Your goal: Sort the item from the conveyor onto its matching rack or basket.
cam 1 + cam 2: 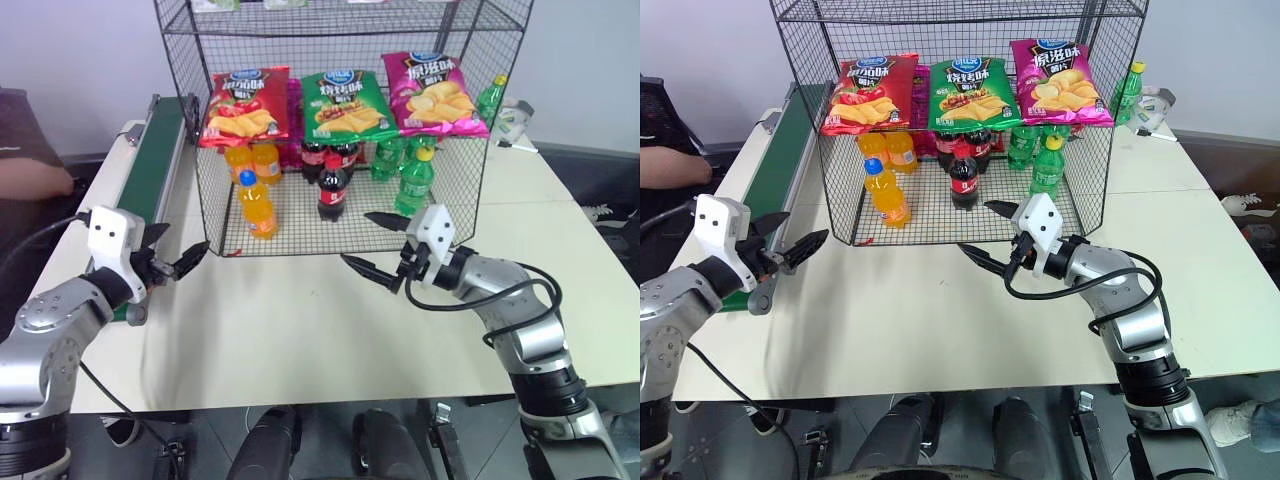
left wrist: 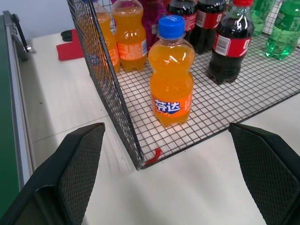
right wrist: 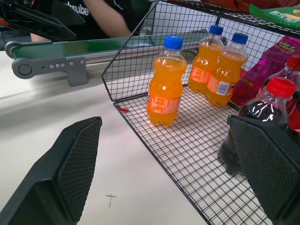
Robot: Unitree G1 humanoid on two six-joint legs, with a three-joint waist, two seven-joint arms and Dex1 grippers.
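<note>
The item, a small orange soda bottle (image 1: 258, 205) with a blue cap, stands upright on the bottom tier of the black wire rack (image 1: 205, 190), near its front left corner. The bottle (image 2: 171, 79) has nothing holding it. My left gripper (image 1: 178, 247) hovers open and empty just outside the rack's left front corner, close to the conveyor (image 1: 155, 160). My right gripper (image 1: 362, 242) is open and empty in front of the rack's open side, right of the bottle (image 3: 165, 84). The dark-green belt carries nothing where I see it.
Two more orange bottles (image 1: 252, 160) stand at the tier's back, with cola bottles (image 1: 333, 190) in the middle and green bottles (image 1: 415, 185) at the right. Chip bags (image 1: 345, 100) lie on the tier above. A person's arm (image 1: 30, 180) rests beyond the conveyor at the left.
</note>
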